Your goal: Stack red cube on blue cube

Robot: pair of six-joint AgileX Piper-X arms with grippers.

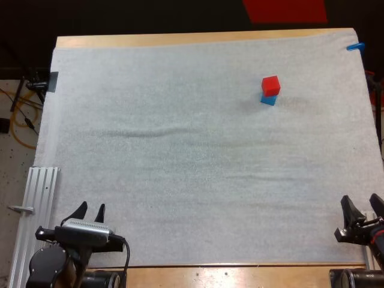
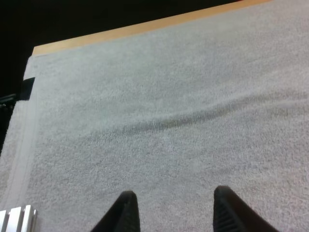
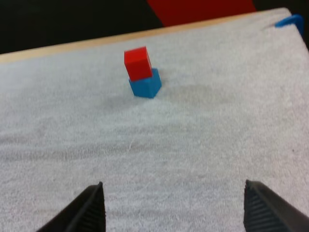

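Observation:
The red cube [image 1: 270, 85] rests on top of the blue cube [image 1: 268, 99] at the far right of the white mat, turned a little against it. The right wrist view has the same stack, red cube [image 3: 137, 63] on blue cube [image 3: 146, 85], well ahead of my right gripper [image 3: 174, 210], whose fingers stand wide apart with nothing between them. That right gripper [image 1: 362, 208] sits at the mat's near right corner. At the near left corner my left gripper [image 1: 89, 211] is open too, and the left wrist view has the left gripper [image 2: 174, 212] over bare mat.
A long shallow wrinkle [image 1: 150, 133] runs across the mat's left half. A ribbed metal rail [image 1: 35, 210] lies along the table's left edge. The wooden table edge [image 1: 198, 38] borders the mat's far side.

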